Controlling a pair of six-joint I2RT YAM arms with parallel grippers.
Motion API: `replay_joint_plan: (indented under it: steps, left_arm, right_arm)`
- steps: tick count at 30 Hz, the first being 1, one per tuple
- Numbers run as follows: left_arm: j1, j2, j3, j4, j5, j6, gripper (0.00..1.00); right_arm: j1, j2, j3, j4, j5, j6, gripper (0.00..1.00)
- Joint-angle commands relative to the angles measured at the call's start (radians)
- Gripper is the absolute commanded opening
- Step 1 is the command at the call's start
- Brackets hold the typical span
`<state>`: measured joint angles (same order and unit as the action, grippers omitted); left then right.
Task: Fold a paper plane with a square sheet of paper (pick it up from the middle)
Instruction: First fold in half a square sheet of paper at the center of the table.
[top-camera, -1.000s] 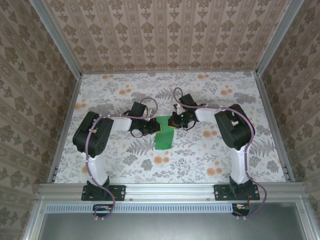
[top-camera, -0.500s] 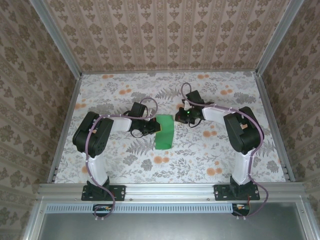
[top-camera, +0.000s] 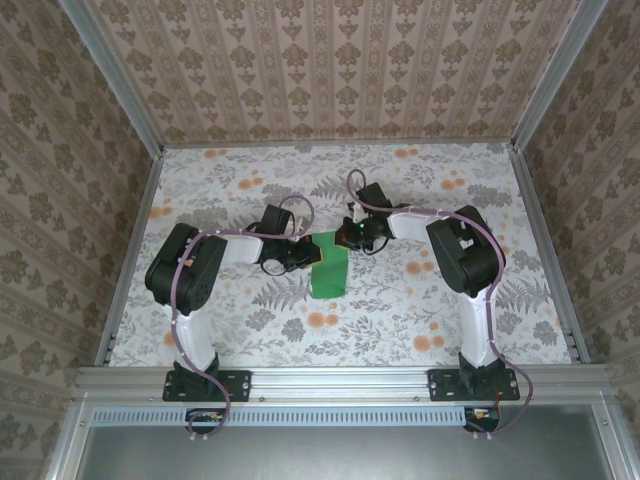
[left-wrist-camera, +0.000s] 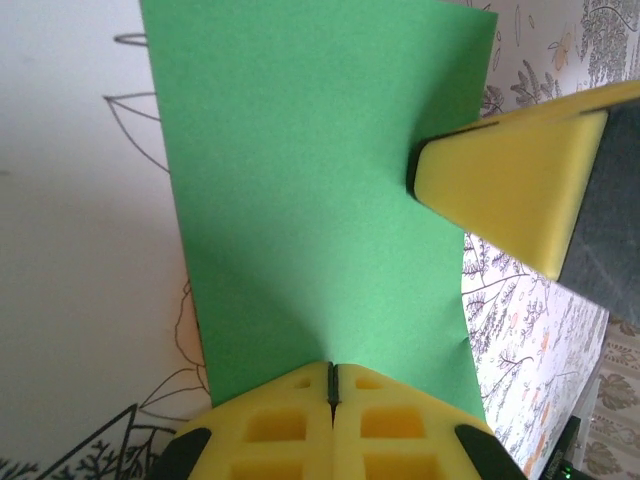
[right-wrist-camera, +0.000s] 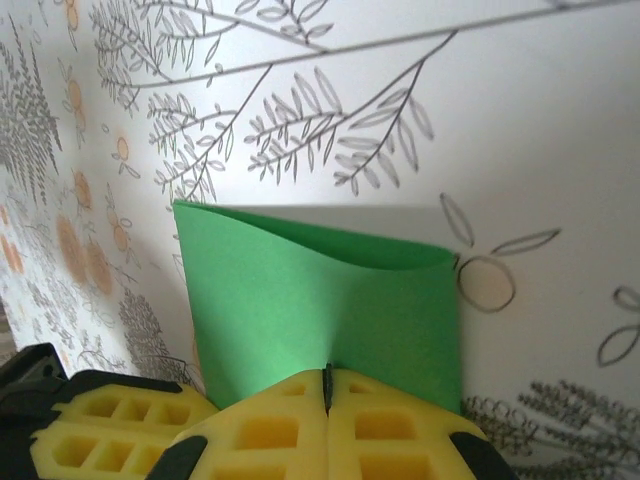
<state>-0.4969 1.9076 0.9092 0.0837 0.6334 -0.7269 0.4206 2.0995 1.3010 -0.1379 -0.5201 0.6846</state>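
Presses down on the square sheet of paper (top-camera: 328, 270) with the left gripper (left-wrist-camera: 332, 375), jaws squeezed together. Slides the shut right gripper (right-wrist-camera: 327, 378) over the top of it. Sits on the table (top-camera: 250, 190) between the two, maybe folded over. Thin, light, bendy; tears easily. Needs gentle edge pinches.

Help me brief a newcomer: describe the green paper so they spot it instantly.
On the flowery table, look near its middle. The green paper lies there under the left gripper and the right gripper. It alone is a plain bright green sheet amid pale floral print.
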Motion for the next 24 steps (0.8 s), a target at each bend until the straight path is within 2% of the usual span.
replay_joint_plan:
  steps: [1,6,10,16,24]
  left_arm:
    - [0.006,0.133,-0.099,-0.202,-0.218,-0.007,0.00]
    - [0.004,0.130,-0.118,-0.174,-0.215,-0.032,0.00]
    - [0.004,0.125,-0.112,-0.167,-0.219,-0.042,0.00]
    - [0.003,0.106,-0.085,-0.192,-0.241,-0.031,0.00]
    - [0.003,0.079,-0.082,-0.197,-0.256,-0.027,0.00]
  right_arm:
    - [-0.066,0.053,0.044,-0.020,0.076,0.010,0.00]
    - [-0.107,0.082,0.127,-0.059,0.078,-0.014,0.00]
    - [-0.117,0.045,0.155,-0.081,0.069,-0.035,0.00]
    - [-0.095,-0.146,-0.027,-0.014,0.036,-0.005,0.00]
    - [0.038,-0.313,-0.257,0.068,0.040,0.092,0.00]
